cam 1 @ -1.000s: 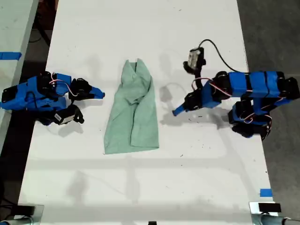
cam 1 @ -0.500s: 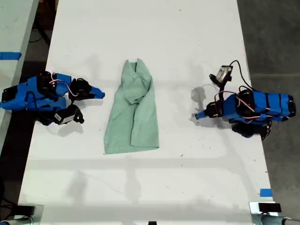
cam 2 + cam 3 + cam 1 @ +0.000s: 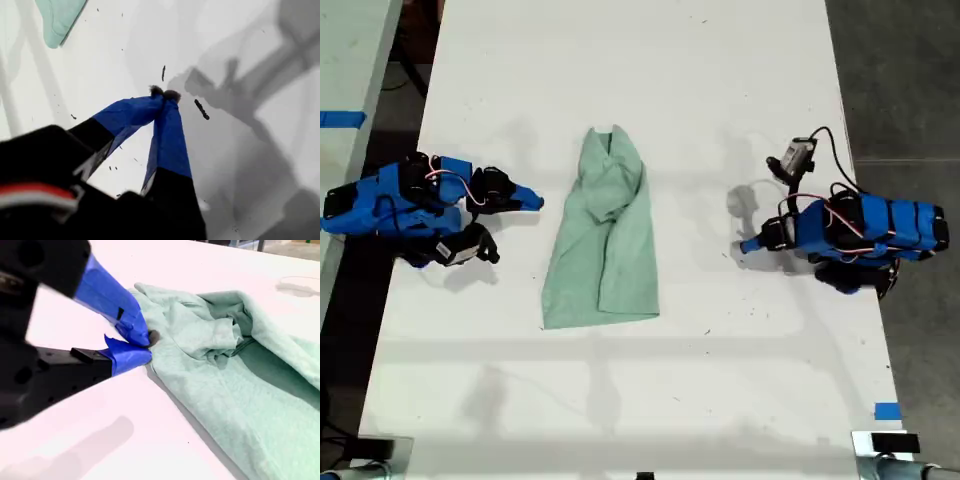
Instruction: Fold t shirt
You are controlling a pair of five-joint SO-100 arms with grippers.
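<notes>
No legible text, label, brand, number or sign appears in any of the three views.
</notes>
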